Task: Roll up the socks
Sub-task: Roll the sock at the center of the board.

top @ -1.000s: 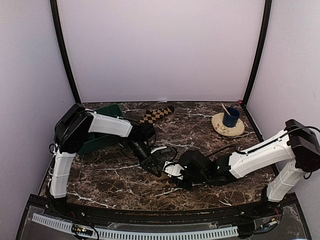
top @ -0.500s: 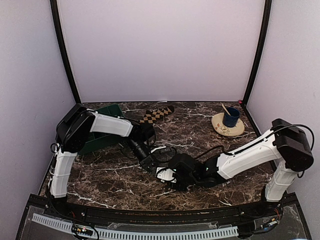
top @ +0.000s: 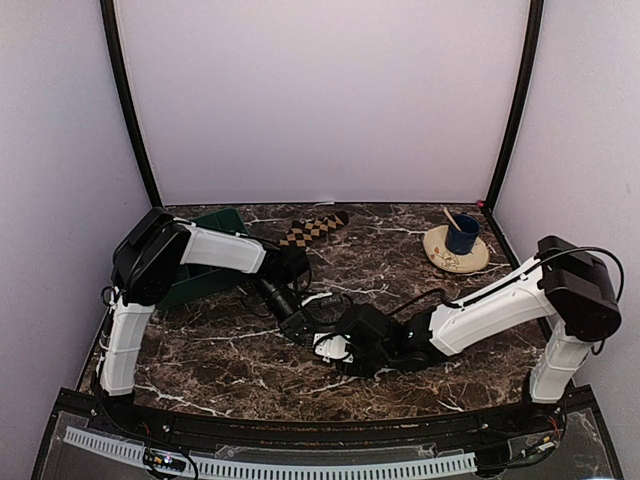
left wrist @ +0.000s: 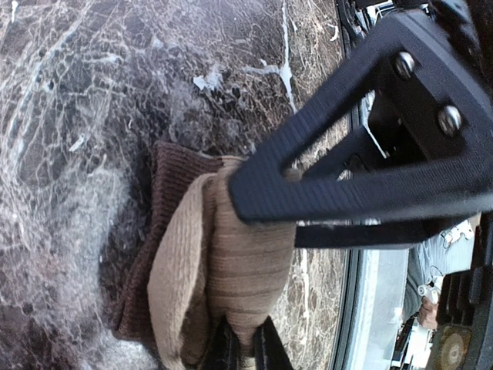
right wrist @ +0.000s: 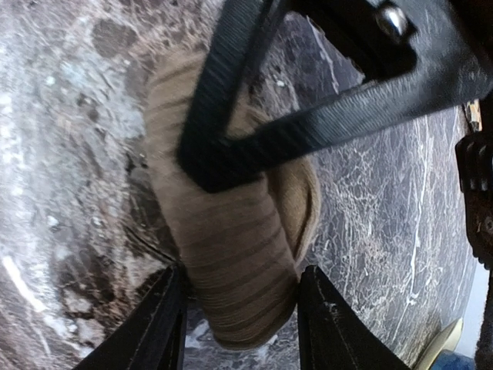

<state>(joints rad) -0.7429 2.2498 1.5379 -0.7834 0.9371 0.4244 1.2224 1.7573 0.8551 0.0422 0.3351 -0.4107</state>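
1. The plain tan-brown ribbed fabric sock (left wrist: 231,262) lies bunched into a short, thick bundle on the dark marble-patterned table (top: 220,350), near the centre, where the two grippers meet.
2. In the top view the grippers cover it, so its heading across the table cannot be told.
3. In the left wrist view its ribs run crosswise over the bundle. A darker brown layer shows along the bundle's outer edge.
4. In the right wrist view the bundle's rounded end sits between that camera's fingers, and its length runs away from them.
5. The left gripper (left wrist: 245,345) is closed, with a fold of the tan sock pinched between its fingers.
6. The right gripper (right wrist: 240,281) is part open, with the bundle between its fingers but not gripped.
7. Obstruction: in each wrist view, the other gripper's black finger frame lies across the top of the tan sock.
8. The brown-and-black diamond-checkered fabric sock (top: 312,228) lies flat, far of centre. Its long axis runs near-left to far-right, well apart from the tan sock. Which end is the toe cannot be told.
9. The green plastic tray (top: 218,222) sits far left, partly behind the left arm.
10. The tan round plate (top: 447,260) carries a blue cup (top: 462,238) at far right, well apart from both socks.
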